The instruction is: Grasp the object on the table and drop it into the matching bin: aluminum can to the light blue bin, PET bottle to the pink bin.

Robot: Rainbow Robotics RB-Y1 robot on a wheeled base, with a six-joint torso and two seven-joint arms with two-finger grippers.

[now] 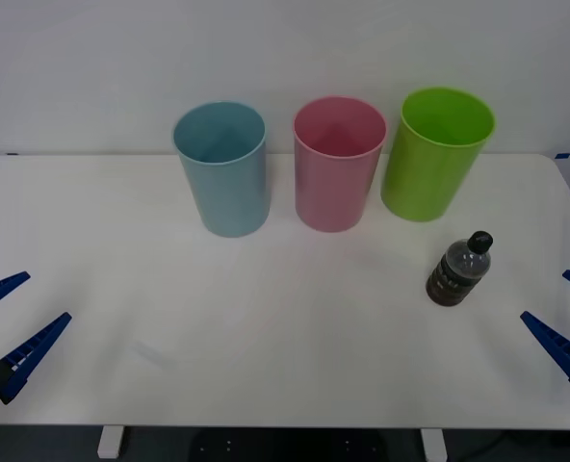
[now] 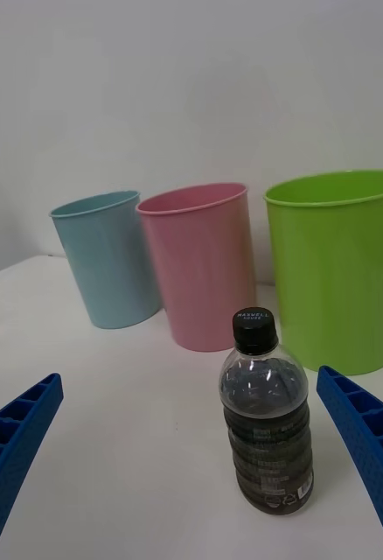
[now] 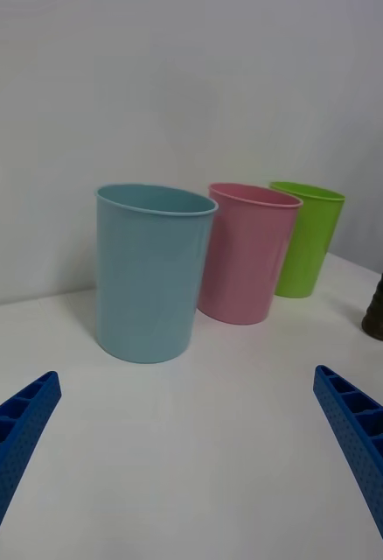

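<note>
The PET bottle [image 2: 267, 411] stands upright on the table [image 1: 266, 327], just ahead of the right gripper [image 1: 564, 322], whose fingers are wide apart. It should come down and forward, then squeeze the middle gently. The left gripper [image 1: 11, 322] waits, fingers apart too.

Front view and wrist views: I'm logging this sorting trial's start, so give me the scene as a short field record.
object: PET bottle, upright on the table, black cap on
bottle position: robot's right side, in front of the lime green bin
bins: light blue bin, pink bin, lime green, in a row at the back
target: pink bin
left gripper: open, near table edge
right gripper: open, facing bottle
</note>
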